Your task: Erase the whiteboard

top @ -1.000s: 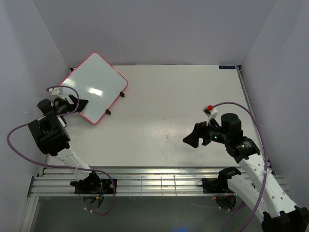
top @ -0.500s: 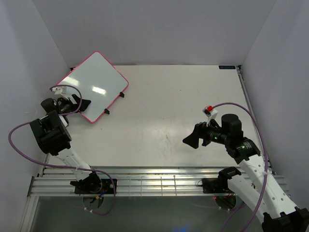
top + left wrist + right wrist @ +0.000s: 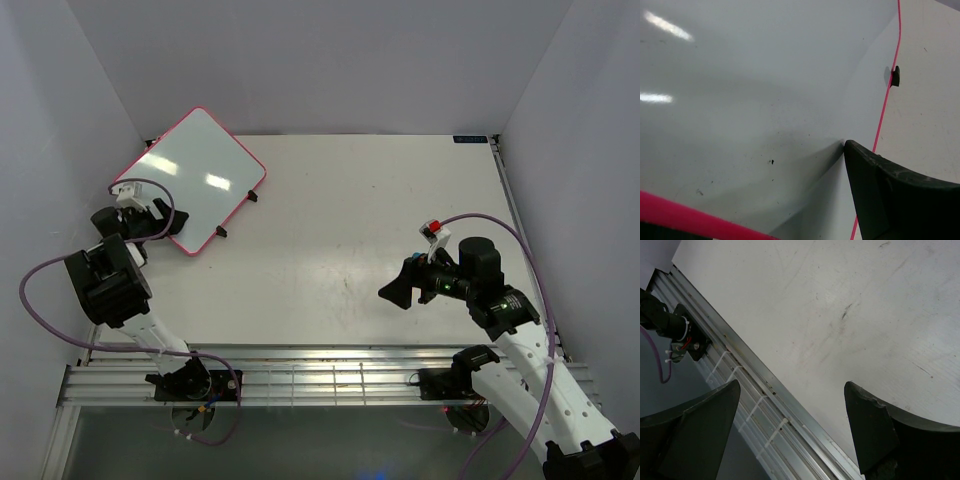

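Observation:
The whiteboard (image 3: 200, 175) leans tilted at the far left corner of the table, white and glossy with a pink-red rim. No writing shows on it, only a few small dark specks in the left wrist view, where the whiteboard (image 3: 765, 75) fills most of the picture. My left gripper (image 3: 160, 222) is open at the board's lower-left edge. One black finger (image 3: 890, 195) lies over the board's face; the other is hidden below the rim. My right gripper (image 3: 398, 285) hangs open and holds nothing, above the table at the right, far from the board.
Black stand feet (image 3: 252, 195) (image 3: 222, 232) stick out from the board's near-right edge, one foot (image 3: 895, 76) showing in the left wrist view. The metal rail (image 3: 320, 375) runs along the table's near edge and shows between the right gripper's (image 3: 790, 385) fingers in the right wrist view. Walls close in left, right and back.
The left arm has shifted slightly nearer and its gripper has settled lower against the board's lower-left edge. The right arm has not moved.

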